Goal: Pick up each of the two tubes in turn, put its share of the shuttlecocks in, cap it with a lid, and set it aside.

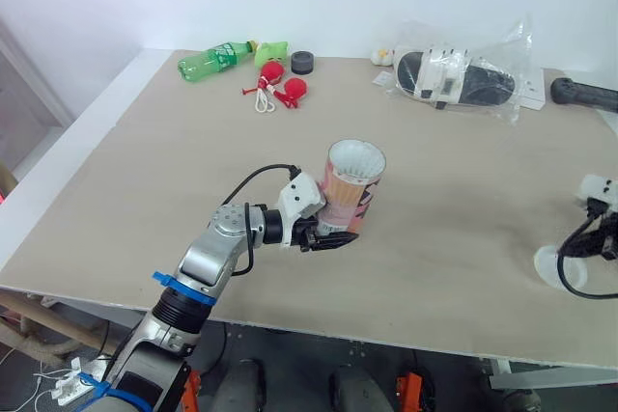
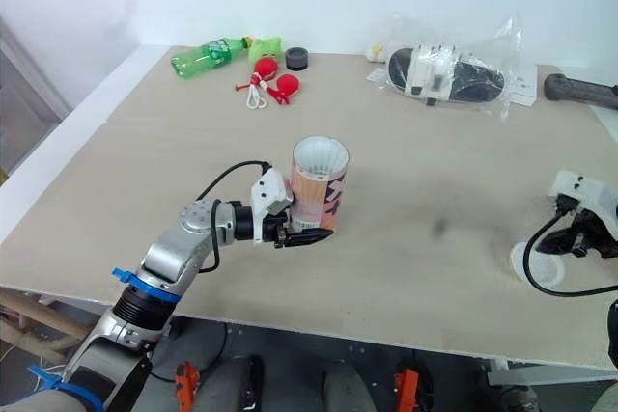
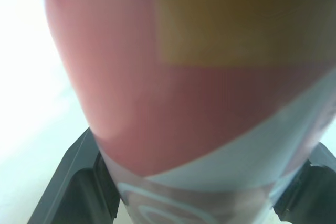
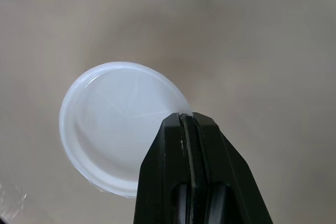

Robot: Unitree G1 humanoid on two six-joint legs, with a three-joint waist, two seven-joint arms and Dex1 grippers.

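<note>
A pink and orange patterned tube (image 1: pixel 350 190) stands near the middle of the table, leaning slightly, its open mouth showing white inside. My left gripper (image 1: pixel 323 236) is shut on the tube's lower part; close up, the tube (image 3: pixel 199 93) sits between the black fingers (image 3: pixel 73 177). At the right edge of the table lies a translucent white lid (image 2: pixel 536 265). My right gripper (image 2: pixel 577 241) is just above it, its fingers pressed together on the rim of the lid (image 4: pixel 110 129).
Along the far edge lie a green bottle (image 1: pixel 214 58), a red skipping-rope bundle (image 1: pixel 280 86), a black round cap (image 1: pixel 303 62), a plastic bag holding black-and-white footwear (image 1: pixel 459 76) and a black handle (image 1: pixel 584 94). The table's front edge (image 1: pixel 319 330) runs close below the left gripper.
</note>
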